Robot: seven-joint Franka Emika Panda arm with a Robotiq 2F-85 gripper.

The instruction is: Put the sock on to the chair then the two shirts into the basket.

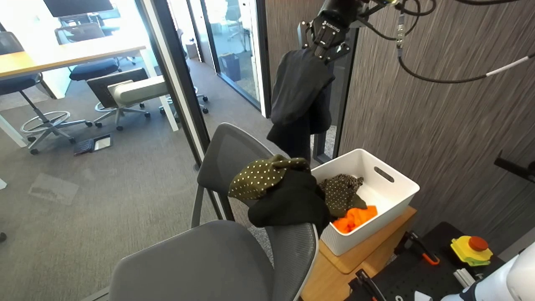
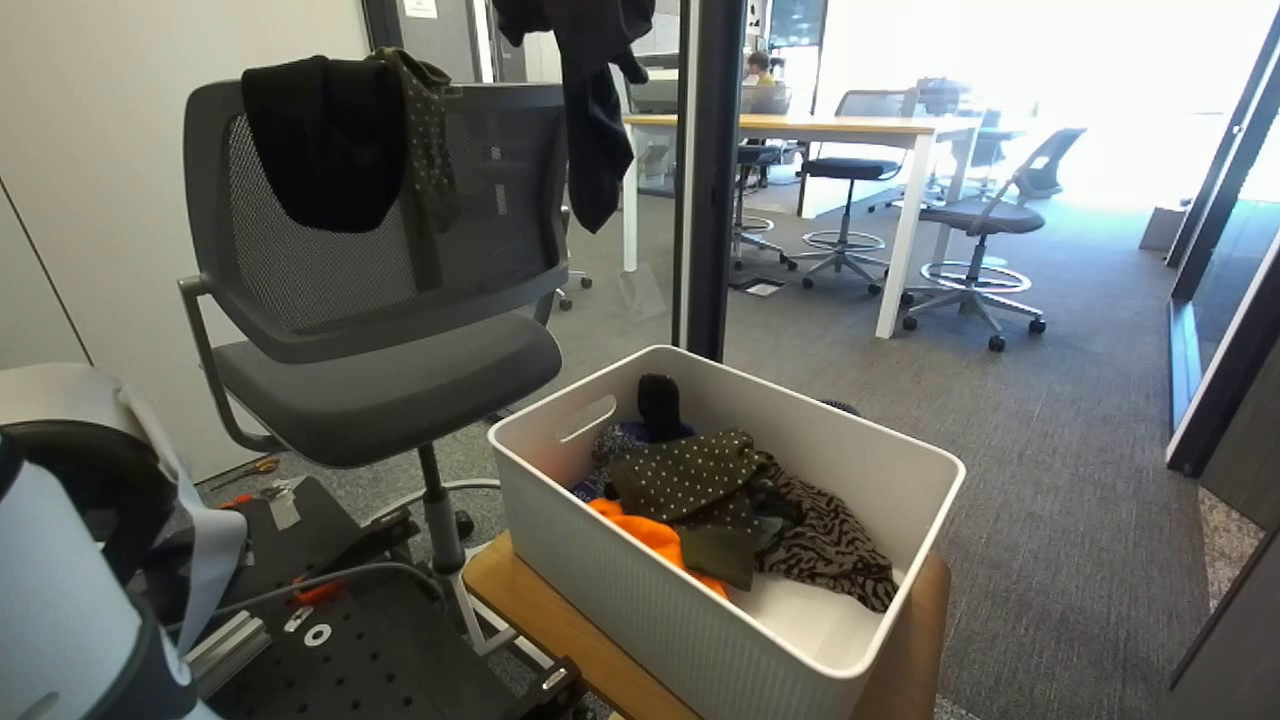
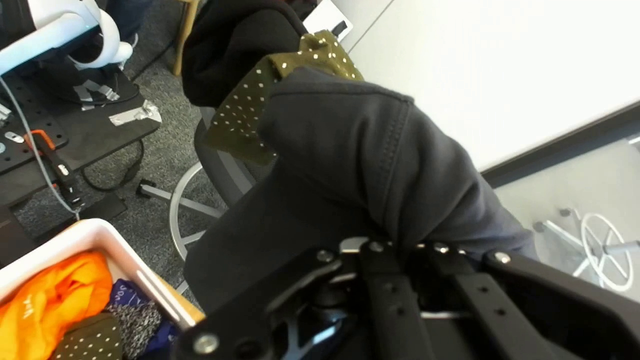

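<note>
My gripper [image 1: 319,52] is shut on a dark grey garment [image 1: 299,90], which hangs in the air beyond the chair back in an exterior view. Its lower end also shows in an exterior view [image 2: 598,140], where the gripper is out of view. In the wrist view the fingers [image 3: 407,250] pinch the bunched cloth. A black cloth [image 1: 288,205] and an olive dotted cloth [image 1: 257,177] drape over the back of the grey chair [image 1: 200,267]. The white basket [image 2: 640,610] holds an orange cloth [image 2: 655,538], another dotted cloth [image 2: 690,475] and other clothes. I cannot tell which is the sock.
The basket stands on a wooden stand [image 1: 347,267] beside the chair. A black perforated cart [image 2: 370,640] with tools stands close by. A yellow box with a red button [image 1: 472,251] sits on it. A dark glass-wall post [image 2: 710,180] and a wood-grain wall [image 1: 439,117] are near.
</note>
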